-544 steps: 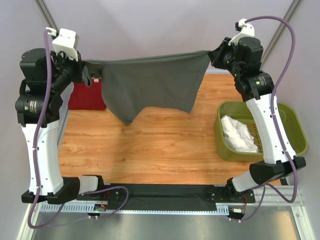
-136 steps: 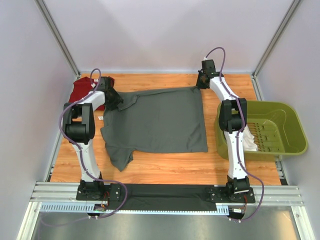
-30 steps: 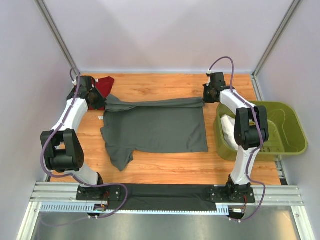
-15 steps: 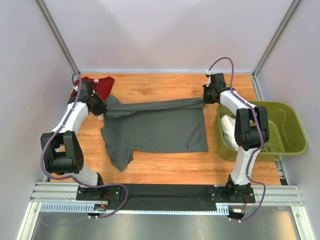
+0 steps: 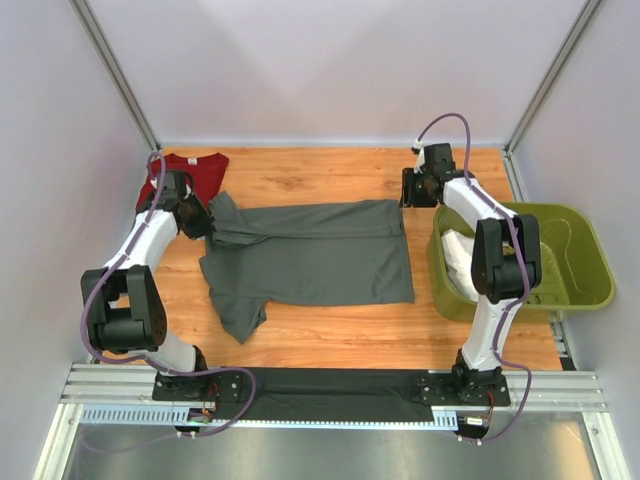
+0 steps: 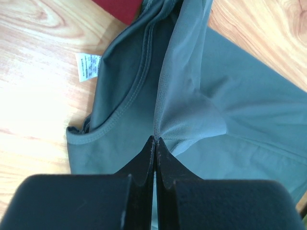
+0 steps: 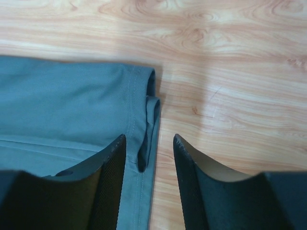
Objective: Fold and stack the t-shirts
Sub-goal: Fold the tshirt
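Pale lilac walls enclose an orange-brown wooden counter. At its far-left corner lies a crumpled dark red cotton t-shirt. Just beside it, the left gripper has its jaws clenched on a ridge of the dark grey cotton t-shirt, which is spread mid-counter with its far edge doubled over. The right gripper straddles the folded hem corner, jaws apart. An olive-green plastic basket sits far right.

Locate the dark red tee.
Top view: the dark red tee lies at the far-left corner of the table, just behind the left end effector and the grey tee.
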